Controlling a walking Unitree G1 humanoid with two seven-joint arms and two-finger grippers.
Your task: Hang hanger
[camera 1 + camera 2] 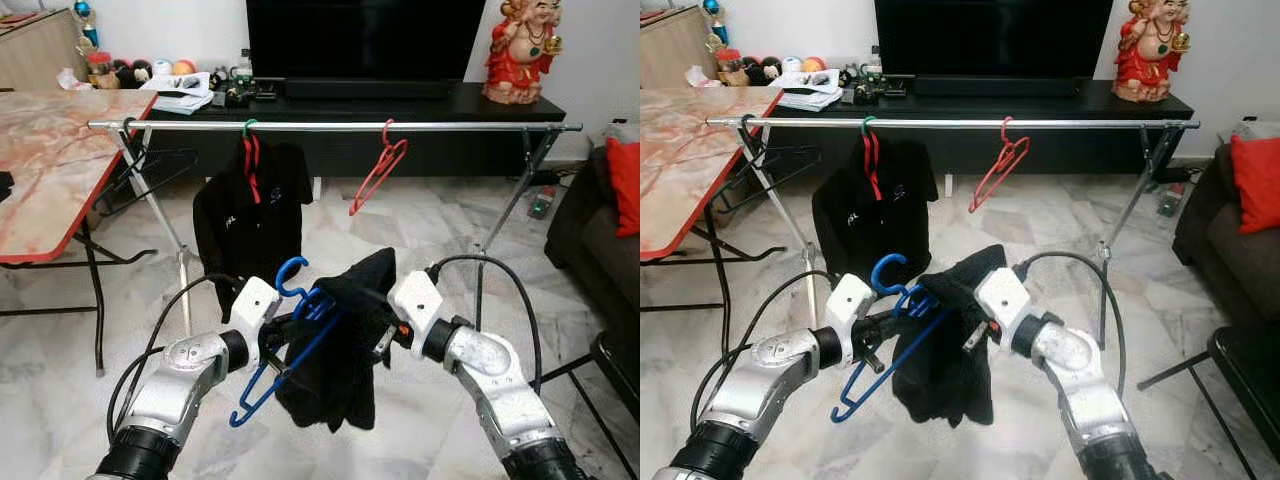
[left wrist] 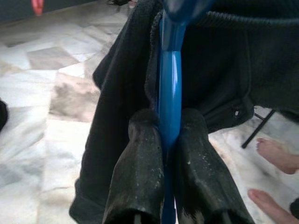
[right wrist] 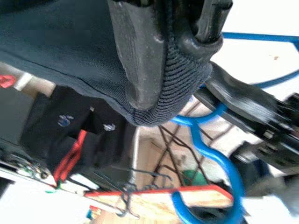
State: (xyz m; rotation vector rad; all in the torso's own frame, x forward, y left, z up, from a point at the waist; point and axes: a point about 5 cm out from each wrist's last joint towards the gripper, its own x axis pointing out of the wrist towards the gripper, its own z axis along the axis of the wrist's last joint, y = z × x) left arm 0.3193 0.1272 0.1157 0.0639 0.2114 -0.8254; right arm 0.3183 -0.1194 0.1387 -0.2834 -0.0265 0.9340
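Note:
A blue plastic hanger [image 1: 262, 385] hangs tilted low in front of me, its hook [image 1: 290, 272] pointing up. My left gripper [image 2: 169, 122] is shut on the hanger's blue bar. A black garment [image 1: 340, 360] is draped over the hanger and hangs down between my arms. My right gripper [image 3: 168, 60] is shut on the garment's ribbed edge, just right of the hanger's neck. Further ahead, a silver clothes rail [image 1: 450, 127] runs across the room, well above and beyond both grippers.
The rail holds a black shirt [image 1: 250, 215] on a green hanger, an empty red hanger [image 1: 378, 175] and a black hanger [image 1: 150, 170] at its left end. A marble-top table [image 1: 50, 170] stands left, a sofa [image 1: 600, 240] right. A person's bare feet [image 2: 275, 156] rest on the floor.

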